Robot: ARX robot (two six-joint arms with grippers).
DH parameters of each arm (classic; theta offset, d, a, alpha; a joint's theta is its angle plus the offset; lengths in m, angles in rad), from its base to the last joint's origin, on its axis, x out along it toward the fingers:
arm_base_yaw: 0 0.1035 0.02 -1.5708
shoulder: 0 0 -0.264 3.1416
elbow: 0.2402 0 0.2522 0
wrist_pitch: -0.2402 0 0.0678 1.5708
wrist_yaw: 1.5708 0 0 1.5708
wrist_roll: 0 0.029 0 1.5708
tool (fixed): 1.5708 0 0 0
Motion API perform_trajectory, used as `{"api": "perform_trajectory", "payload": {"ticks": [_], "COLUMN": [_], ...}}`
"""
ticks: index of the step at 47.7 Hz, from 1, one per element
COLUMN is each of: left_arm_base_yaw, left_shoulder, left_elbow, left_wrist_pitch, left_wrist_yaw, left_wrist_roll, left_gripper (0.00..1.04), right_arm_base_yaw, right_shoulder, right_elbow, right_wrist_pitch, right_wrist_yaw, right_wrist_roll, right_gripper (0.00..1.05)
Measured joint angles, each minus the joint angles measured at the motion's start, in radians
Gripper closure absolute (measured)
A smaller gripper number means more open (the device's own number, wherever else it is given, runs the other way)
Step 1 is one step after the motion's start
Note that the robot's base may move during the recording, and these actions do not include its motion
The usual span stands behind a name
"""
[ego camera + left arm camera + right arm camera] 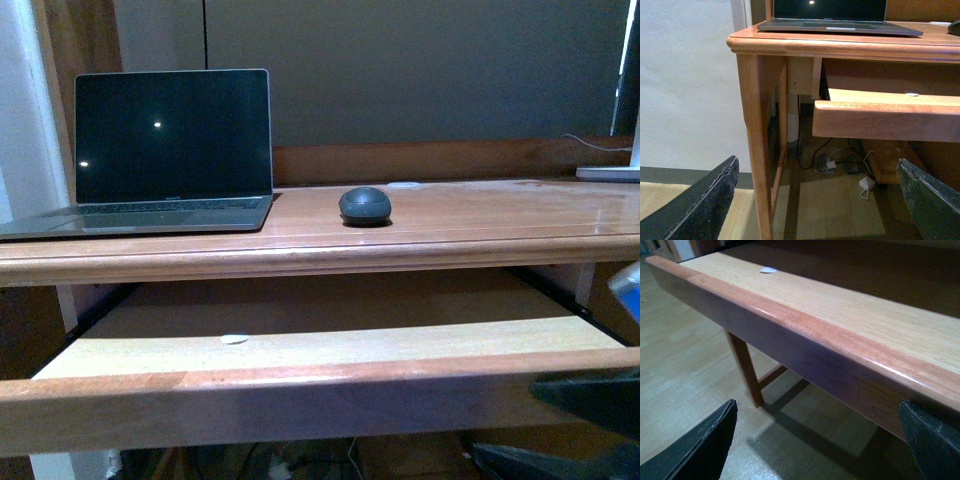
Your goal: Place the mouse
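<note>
The mouse [365,205] sat on the wooden desk [470,225], just right of the open laptop [170,150], with neither hand touching it. Below, the pull-out tray [330,350] stood extended. The left hand [815,200] and the right hand [815,440] both hung low with fingers spread apart, holding nothing.

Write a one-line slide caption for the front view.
Dark grey mouse resting on the wooden desk right of an open laptop, with the keyboard tray pulled out below.
</note>
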Motion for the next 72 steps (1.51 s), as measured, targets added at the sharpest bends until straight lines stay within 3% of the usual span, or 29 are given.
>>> {"api": "perform_trajectory", "payload": {"ticks": [7, 20, 31, 44, 50, 61, 72], "left_arm_base_yaw": [0.000, 0.000, 0.000, 0.000, 0.000, 0.000, 0.000], "left_shoulder": [0.000, 0.000, 0.000, 0.000, 0.000, 0.000, 0.000], "left_elbow": [0.000, 0.000, 0.000, 0.000, 0.000, 0.000, 0.000], "left_wrist_pitch": [0.000, 0.000, 0.000, 0.000, 0.000, 0.000, 0.000], "left_wrist_yaw": [0.000, 0.000, 0.000, 0.000, 0.000, 0.000, 0.000], "left_wrist_roll": [0.000, 0.000, 0.000, 0.000, 0.000, 0.000, 0.000], "left_gripper": [0.08, 0.08, 0.08, 0.08, 0.08, 0.08, 0.08], "right_arm_base_yaw": [0.099, 0.188, 0.209, 0.208, 0.179, 0.032, -0.093], "right_shoulder": [0.158, 0.303, 0.342, 0.341, 0.301, 0.092, -0.172], "right_elbow": [0.157, 0.350, 0.394, 0.397, 0.371, 0.249, 0.022], "right_wrist_pitch": [0.016, 0.031, 0.029, 0.033, 0.021, -0.010, -0.017], "right_wrist_yaw": [0.194, 0.397, 0.482, 0.489, 0.507, 0.543, 0.461], "right_wrist_roll": [0.026, 0.053, 0.040, 0.045, 0.086, 0.226, 0.382], "right_gripper": [0.07, 0.07, 0.07, 0.07, 0.07, 0.07, 0.07]}}
